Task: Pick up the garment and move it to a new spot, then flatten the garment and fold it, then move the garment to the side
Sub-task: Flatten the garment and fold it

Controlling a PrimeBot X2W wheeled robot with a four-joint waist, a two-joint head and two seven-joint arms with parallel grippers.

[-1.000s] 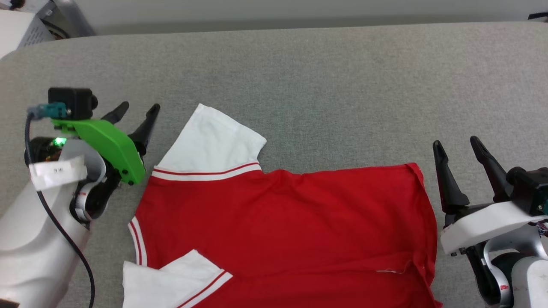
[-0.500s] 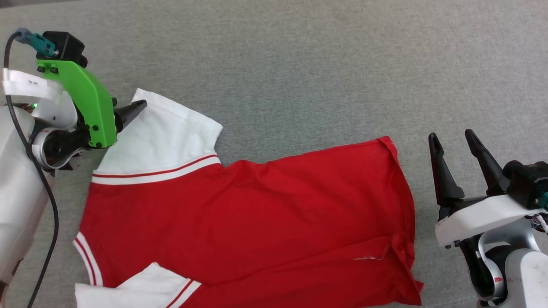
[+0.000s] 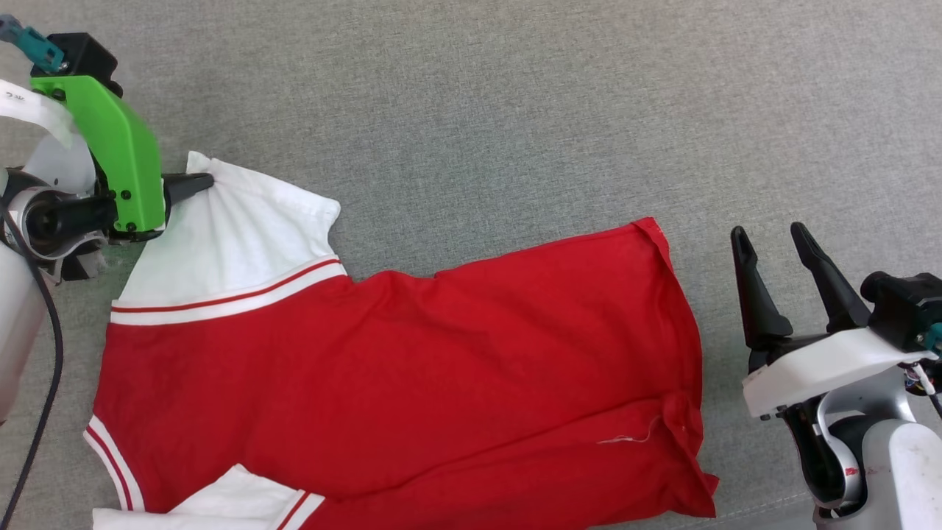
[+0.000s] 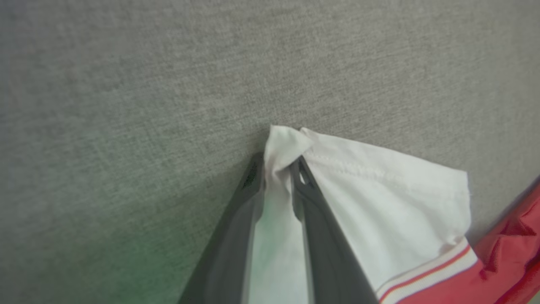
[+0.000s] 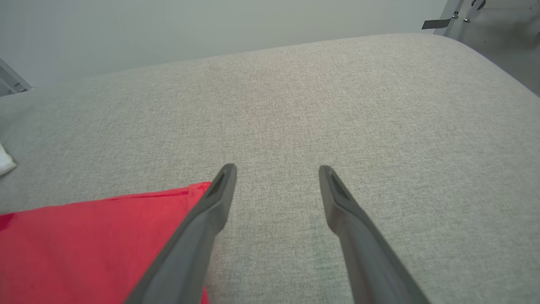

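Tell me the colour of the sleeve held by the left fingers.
White sleeve, with red-and-white striped trim; the head view shows it best.

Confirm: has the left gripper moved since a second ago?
Yes. Judged against the white upper sleeve of the red jersey T-shirt, the left gripper went from standing open beside it to its far corner, where the jaws pinch the cloth.

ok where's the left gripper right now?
Upper left of the head view: the left gripper is shut on the corner of the upper white sleeve of the garment, on the grey surface.
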